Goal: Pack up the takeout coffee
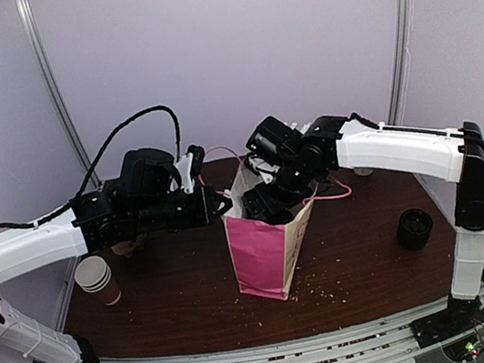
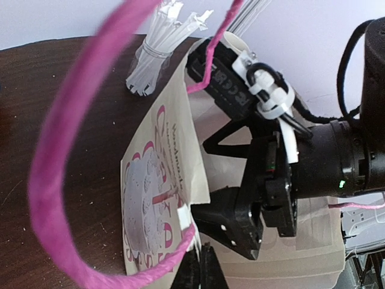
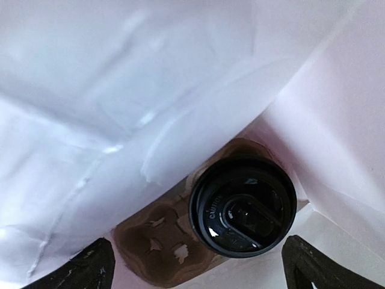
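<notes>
Step, as I read it: cup (image 3: 243, 208) is already down in the bag (image 1: 267, 251), lid up, sitting in a brown tray (image 3: 162, 238) at the bag floor, lower centre-right of the right wrist view. Looks like drop-off is done or nearly so.

R gripper (image 1: 259, 199) is inside the bag mouth, frame centre in top view; jaws spread wide, fingertips at both lower corners of its own view, well clear of the cup, holding nothing. R arm reaches in from the right edge, wrist bent down.

L gripper (image 1: 218, 205) is at the bag's left rim, jaws pressed together; prob pinching the rim or the pink handle (image 2: 54, 180) to keep the mouth open, but can't tell which.

Next, I'd guess: R lifts straight out w/o snagging paper or handle; L keeps the bag steady till then.
</notes>
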Available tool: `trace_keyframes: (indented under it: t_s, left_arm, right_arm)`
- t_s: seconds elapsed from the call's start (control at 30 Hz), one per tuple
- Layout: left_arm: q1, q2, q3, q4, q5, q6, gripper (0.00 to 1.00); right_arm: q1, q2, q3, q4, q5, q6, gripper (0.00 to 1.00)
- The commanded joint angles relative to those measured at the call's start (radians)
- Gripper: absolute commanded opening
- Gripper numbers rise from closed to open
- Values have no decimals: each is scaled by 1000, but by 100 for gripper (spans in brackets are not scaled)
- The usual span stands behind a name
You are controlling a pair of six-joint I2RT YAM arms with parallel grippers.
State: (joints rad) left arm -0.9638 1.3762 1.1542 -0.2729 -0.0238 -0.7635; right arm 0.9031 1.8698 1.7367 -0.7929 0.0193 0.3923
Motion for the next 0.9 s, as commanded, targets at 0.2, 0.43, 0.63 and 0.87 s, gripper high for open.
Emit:
trace_keyframes:
  t_s: [0.2, 0.43, 0.63, 0.87]
  left_arm:
    - [5, 16, 6, -47, -27, 23, 0]
    - [5, 9, 2, -51, -28, 26, 0]
    - [5, 4, 4, -51, -28, 37, 0]
    - [5, -36, 21, -55, -41, 129, 0]
  right_arm:
    - [3, -90, 75, -49, 25, 13, 100]
    - [-1, -153, 102, -78, 34, 20, 100]
    - [-8, -210, 124, -79, 15, 29, 100]
    - [-22, -342, 135, 15, 52, 8, 100]
